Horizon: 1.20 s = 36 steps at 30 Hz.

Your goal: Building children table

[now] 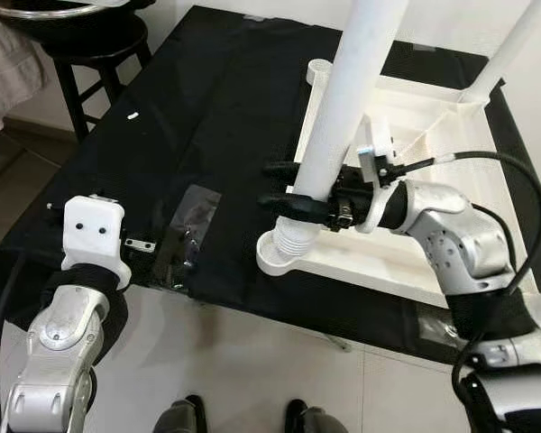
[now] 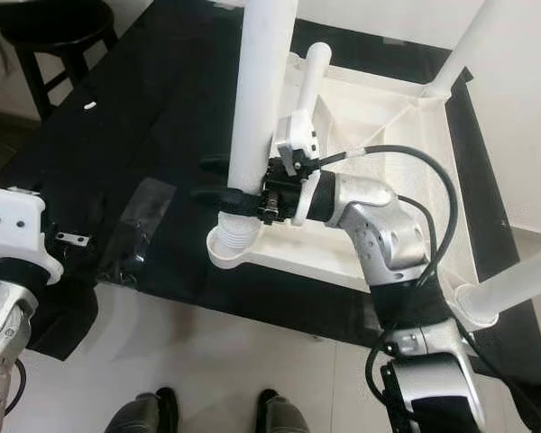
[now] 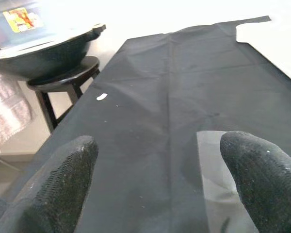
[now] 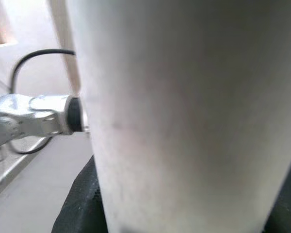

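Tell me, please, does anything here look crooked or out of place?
The white leg in the right gripper leans, out of line with its corner socket on the upturned tabletop; its threaded end is only partly in. A small white scrap lies alone on the black cloth.

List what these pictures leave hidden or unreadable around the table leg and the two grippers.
- Table leg: top cut off by the eye views' upper edge.
- Right gripper: its wrist view is blurred by the leg pressed close.
- Leg's threaded end: how deep it sits in the socket is hidden.
- Bowl on stool: whatever lies under the clear plastic box unseen.
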Tool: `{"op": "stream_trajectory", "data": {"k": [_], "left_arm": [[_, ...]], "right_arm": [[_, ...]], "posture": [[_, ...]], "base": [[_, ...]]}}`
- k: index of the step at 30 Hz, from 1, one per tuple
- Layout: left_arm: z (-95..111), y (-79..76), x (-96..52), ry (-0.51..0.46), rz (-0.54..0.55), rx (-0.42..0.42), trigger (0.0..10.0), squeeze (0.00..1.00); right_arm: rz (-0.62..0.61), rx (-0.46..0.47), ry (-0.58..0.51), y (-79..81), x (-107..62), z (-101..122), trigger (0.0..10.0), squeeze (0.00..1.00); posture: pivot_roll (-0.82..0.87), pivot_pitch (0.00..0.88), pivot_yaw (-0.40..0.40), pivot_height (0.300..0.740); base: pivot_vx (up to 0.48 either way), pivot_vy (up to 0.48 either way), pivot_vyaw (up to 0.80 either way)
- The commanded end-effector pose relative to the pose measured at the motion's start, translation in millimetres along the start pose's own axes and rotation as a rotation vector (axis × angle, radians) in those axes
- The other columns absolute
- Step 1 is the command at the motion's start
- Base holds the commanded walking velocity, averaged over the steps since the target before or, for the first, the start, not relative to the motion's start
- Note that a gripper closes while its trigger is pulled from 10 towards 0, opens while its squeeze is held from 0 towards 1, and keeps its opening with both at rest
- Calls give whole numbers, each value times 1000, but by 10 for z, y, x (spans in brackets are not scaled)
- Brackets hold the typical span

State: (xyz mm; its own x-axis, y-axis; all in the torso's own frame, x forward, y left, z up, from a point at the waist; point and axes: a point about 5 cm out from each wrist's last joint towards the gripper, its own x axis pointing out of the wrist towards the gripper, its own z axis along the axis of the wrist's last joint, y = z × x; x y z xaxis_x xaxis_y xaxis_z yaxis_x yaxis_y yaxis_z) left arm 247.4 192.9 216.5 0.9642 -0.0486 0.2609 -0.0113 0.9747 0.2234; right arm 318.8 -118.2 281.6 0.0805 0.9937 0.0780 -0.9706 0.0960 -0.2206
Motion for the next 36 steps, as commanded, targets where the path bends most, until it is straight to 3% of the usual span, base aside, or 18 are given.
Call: {"op": "stream_trajectory", "data": {"k": [1,7,10,12,18,24,36], "left_arm": [[-27,-91,-46,23,-51,-24,10000,0],[-60,-198,-129,48,-117,-33,10000,0],[-85,-242,-211,73,-138,-36,10000,0],[-118,-277,-342,111,-147,-41,10000,0],[-136,-287,-415,134,-142,-47,10000,0],[-134,-288,-517,160,-137,-48,10000,0],[-102,-301,-579,168,-142,-38,10000,0]], "right_arm": [[74,-2,18,-16,40,-38,10000,0],[130,15,36,-107,166,-139,10000,0],[172,23,27,-128,276,-185,10000,0],[265,11,39,-89,361,-226,10000,0],[329,-6,64,-78,359,-243,10000,0],[373,-77,142,-139,253,-197,10000,0],[360,-100,107,-180,273,-159,10000,0]], "posture": [[-5,268,-41,740],[4,295,-38,740],[16,318,-36,740],[36,353,-36,740],[37,371,-40,740],[37,393,-39,740],[38,415,-37,740]], "base": [[0,0,0],[0,0,0],[0,0,0],[0,0,0],[0,0,0],[0,0,0],[0,0,0]]}}
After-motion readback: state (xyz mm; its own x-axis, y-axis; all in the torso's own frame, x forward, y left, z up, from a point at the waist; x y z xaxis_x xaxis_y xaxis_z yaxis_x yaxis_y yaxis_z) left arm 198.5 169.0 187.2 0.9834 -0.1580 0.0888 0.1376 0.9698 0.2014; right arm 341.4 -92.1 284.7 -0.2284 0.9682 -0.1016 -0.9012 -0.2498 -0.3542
